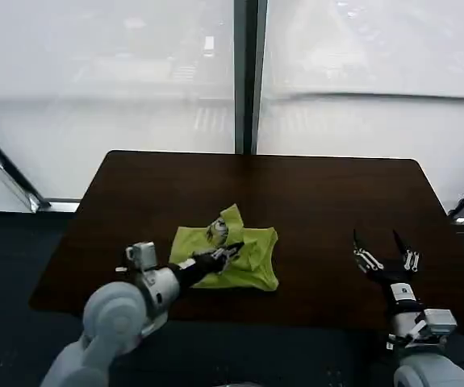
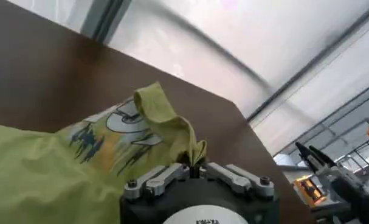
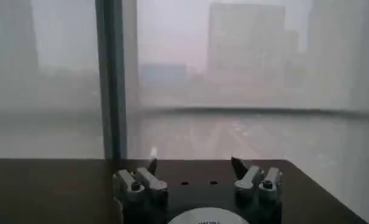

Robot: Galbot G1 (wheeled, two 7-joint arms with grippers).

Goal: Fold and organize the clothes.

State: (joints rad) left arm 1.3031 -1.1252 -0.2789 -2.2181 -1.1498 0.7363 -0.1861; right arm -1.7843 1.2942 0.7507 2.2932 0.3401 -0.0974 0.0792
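The left hand (image 1: 230, 255) is clenched on a fold of the lime-green T-shirt (image 1: 252, 260), its dark fingers pinched together over the middle of the cloth. In the left wrist view the two fingers (image 2: 172, 175) meet at the centre, and a peak of green fabric (image 2: 166, 119) rises from between them, standing up from the rest of the garment. Beside that peak lies the white printed graphic (image 2: 120, 122), with dark blue-grey marks spreading below it.

The T-shirt is bunched into a rough, crumpled block near the middle of the table (image 1: 320, 201), somewhat nearer the front edge than the far one, with one flap turned up at its far side showing the print (image 1: 217, 231). The left arm reaches in over the front edge of the table toward it.

The right hand (image 1: 383, 246) is released, fingers spread wide and pointing up, holding nothing. It sits over the table's front right corner, well apart from the T-shirt. In the right wrist view its fingers (image 3: 141, 180) stand apart over the dark tabletop (image 3: 50, 182).
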